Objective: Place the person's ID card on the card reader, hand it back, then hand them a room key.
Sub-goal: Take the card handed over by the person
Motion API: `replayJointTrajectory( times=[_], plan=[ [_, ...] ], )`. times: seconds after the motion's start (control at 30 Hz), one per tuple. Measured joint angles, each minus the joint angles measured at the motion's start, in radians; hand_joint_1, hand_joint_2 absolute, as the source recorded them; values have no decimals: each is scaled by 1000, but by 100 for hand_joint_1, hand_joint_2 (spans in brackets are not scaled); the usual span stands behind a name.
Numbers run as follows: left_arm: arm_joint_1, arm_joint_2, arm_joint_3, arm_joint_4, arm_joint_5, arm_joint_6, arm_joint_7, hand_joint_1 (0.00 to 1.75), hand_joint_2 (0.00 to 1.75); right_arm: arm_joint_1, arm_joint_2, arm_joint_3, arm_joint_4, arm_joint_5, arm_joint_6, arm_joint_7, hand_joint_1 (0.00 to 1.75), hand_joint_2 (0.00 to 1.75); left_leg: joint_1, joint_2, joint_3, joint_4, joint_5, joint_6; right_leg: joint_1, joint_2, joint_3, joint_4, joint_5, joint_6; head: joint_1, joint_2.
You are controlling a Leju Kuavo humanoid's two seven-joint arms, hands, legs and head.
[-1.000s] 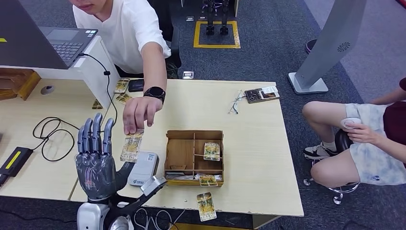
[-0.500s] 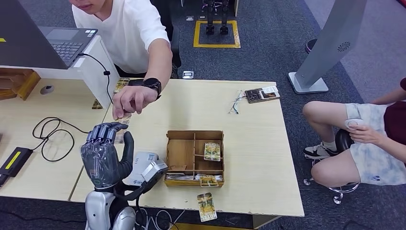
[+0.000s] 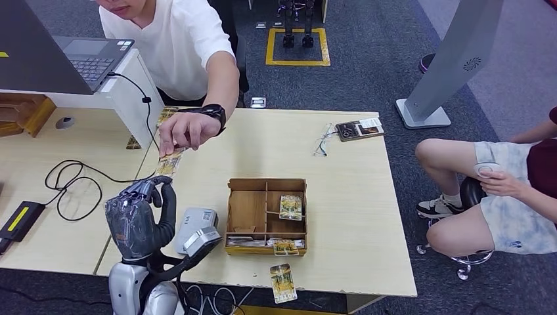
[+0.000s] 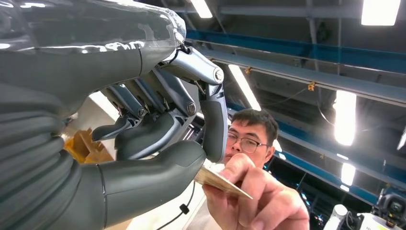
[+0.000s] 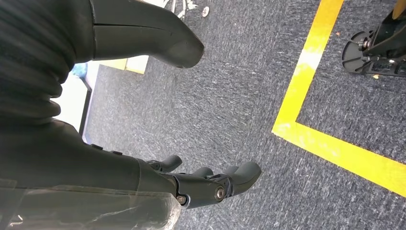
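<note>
Change: since a second ago the left hand (image 3: 134,220) is curling its fingers from a flat, upright spread into a hooked pose, and the person's hand (image 3: 184,131) is holding the ID card (image 3: 169,162) out to it.
Tabletop: the pale wooden tabletop (image 3: 341,190) is carrying everything below.
Person: someone in a white shirt is leaning in from the far edge, arm stretched toward the robot.
Wooden tray: the divided wooden tray (image 3: 266,215) is sitting mid-tabletop, with a key card (image 3: 290,207) lying in its right compartment.
Left hand: it is hovering near the front edge with fingers curled; the wrist view is showing thumb and a fingertip closing on the card's near edge.
Card reader: the grey card reader (image 3: 194,228) is lying just right of the left hand, partly hidden behind it.
ID card: it is hanging between the person's fingers and the left hand, above the tabletop.
Loose card: another key card (image 3: 283,282) is overhanging the front edge.
Right hand: the right hand (image 5: 210,184) is hanging over the carpet, fingers apart, holding nothing.
</note>
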Motion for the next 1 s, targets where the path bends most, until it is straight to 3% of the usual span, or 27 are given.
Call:
replayJointTrajectory(
  times=[0.17, 0.3, 0.33, 0.97, 1.0],
  plan=[
    [2, -1, 12, 0, 20, 0, -2, 175, 175, 0, 0, 0, 1, 0, 0, -4, 0, 175, 0, 0, 0, 0, 0, 0, 0, 0, 0, 0, 0, 0, 0, 0],
    [2, -1, 16, 0, 28, 0, -3, 6, 175, 0, 0, 0, 1, 0, -1, -5, 0, 175, 0, 0, 0, 0, 0, 0, 0, 0, 0, 0, 0, 0, 0, 0],
    [2, -1, 16, 0, 31, 0, -3, 0, 175, 1, 0, 0, 1, 0, -1, -5, 0, 175, 0, 0, 0, 0, 0, 0, 0, 0, 0, 0, 0, 0, 0, 0],
    [3, -4, 33, 0, -10, 0, 4, 0, 175, 1, 0, 1, 2, 0, -3, -5, 0, 175, 0, 0, 0, 0, 0, 0, 0, 0, 0, 0, 0, 0, 0, 0],
    [3, -4, 33, 0, -15, 0, 6, 0, 131, 1, 0, 1, 2, 0, -3, -6, 0, 175, 0, 0, 0, 0, 0, 0, 0, 0, 0, 0, 0, 0, 0, 0]
  ],
)
